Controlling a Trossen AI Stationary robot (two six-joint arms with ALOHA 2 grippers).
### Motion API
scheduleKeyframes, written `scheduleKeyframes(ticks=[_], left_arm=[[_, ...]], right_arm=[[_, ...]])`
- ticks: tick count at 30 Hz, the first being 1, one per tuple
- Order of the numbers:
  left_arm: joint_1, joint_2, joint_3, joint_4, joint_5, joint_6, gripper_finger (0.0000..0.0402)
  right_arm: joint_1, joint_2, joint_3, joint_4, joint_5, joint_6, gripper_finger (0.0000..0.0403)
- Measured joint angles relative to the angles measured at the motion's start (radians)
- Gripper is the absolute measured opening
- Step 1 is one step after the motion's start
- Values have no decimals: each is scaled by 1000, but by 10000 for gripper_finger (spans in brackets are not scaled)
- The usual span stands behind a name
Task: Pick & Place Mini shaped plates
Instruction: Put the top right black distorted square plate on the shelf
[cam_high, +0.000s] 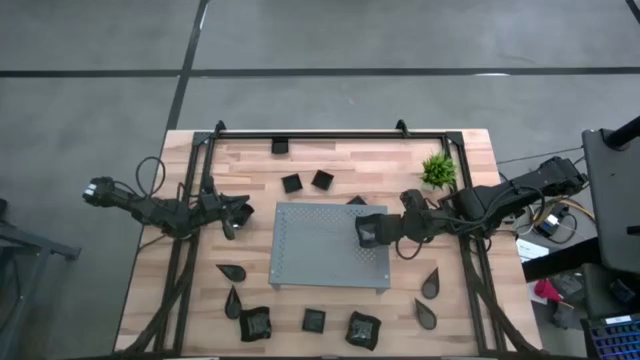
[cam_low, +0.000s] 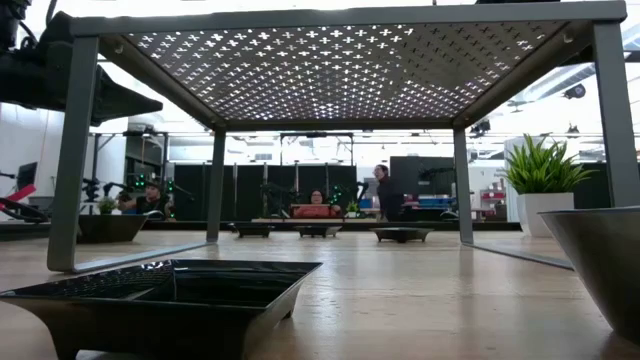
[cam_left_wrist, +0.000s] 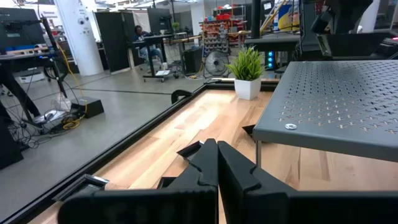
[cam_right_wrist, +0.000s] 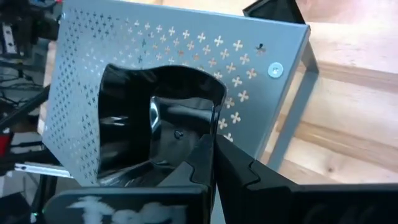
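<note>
right gripper (cam_right_wrist: 208, 163) clamping a black plate (cam_high: 369, 230) by its rim, hovering over the grey board (cam_high: 315, 245). lowering it level before letting go seems best. left gripper (cam_left_wrist: 217, 163) closed, empty, waiting beside the board.

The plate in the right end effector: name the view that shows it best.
The right wrist view: the held plate fills the picture, rim pinched over the grey board. The high view shows it small. The left wrist view shows it partly. The low view does not show it.
</note>
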Motion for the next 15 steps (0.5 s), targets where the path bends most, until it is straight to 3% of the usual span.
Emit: scheduleKeyframes(ticks=[15], left_arm=[[0,0,0,0,0,0,0]], right_arm=[[-10,1,-30,38,-24,-18,8]])
